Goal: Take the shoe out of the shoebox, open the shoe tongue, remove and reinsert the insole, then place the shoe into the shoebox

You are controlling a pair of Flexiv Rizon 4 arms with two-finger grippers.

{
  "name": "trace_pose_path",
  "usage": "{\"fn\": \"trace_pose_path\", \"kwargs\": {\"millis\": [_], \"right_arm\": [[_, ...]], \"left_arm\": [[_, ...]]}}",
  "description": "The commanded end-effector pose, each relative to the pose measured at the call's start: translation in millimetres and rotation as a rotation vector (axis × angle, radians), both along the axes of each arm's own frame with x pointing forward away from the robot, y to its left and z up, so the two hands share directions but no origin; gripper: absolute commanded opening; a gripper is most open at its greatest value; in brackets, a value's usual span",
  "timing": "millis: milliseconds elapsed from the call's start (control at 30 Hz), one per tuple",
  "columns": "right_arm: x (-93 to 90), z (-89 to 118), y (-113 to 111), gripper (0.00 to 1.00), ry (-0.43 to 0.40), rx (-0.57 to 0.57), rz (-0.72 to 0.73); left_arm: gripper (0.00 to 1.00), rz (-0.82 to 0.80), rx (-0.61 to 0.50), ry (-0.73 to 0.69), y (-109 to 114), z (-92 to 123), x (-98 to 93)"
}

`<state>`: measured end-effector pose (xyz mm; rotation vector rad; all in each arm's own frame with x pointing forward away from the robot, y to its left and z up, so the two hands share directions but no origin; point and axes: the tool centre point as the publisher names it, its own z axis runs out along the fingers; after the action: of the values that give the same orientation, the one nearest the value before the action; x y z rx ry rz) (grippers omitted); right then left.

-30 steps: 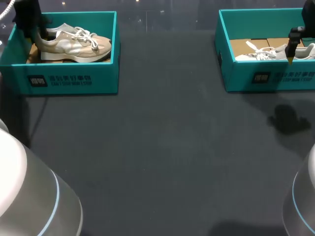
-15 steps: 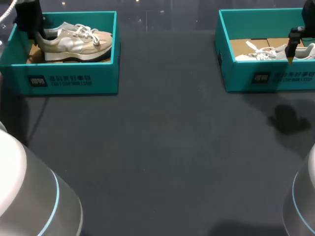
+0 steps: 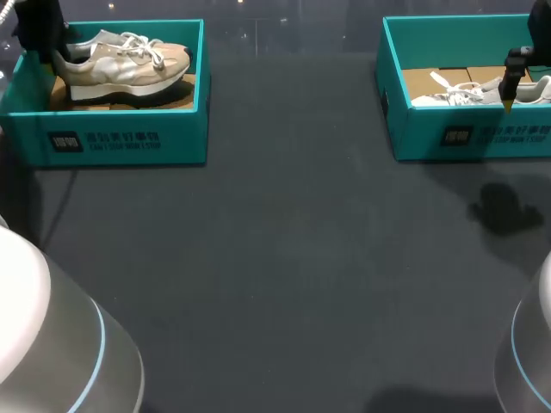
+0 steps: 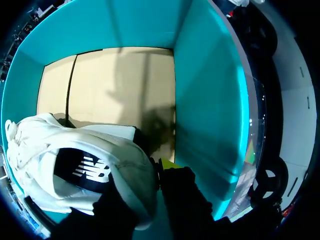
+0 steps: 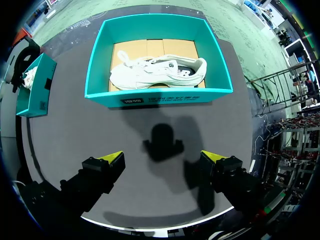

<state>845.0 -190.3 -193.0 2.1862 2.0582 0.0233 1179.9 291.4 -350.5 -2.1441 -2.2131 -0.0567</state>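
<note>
Lifted the shoe (image 3: pixel 120 64) by the heel since a second ago, it's still over the upper-left shoebox (image 3: pixel 120 142). My left pincer (image 4: pixel 156 175) is clamped on its heel, right pincer (image 5: pixel 161 156) gapes wide, holding nothing

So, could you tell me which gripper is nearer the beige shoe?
Left. The left gripper is shut on the beige shoe; the right gripper hangs open across the table, by the other shoebox.

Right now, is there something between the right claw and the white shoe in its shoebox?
Nothing visible. The right claw hangs open above the table, and the white shoe lies uncovered in the lidless teal shoebox.
</note>
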Motion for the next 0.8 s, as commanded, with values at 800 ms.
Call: {"fn": "trace_pose_path", "kwargs": {"millis": [800], "right_arm": [[-0.4, 0, 0, 1.00, 0.000, 0.000, 0.000]], "left_arm": [[0.00, -0.022, 0.073, -0.044, -2, 125, 2.9]]}}
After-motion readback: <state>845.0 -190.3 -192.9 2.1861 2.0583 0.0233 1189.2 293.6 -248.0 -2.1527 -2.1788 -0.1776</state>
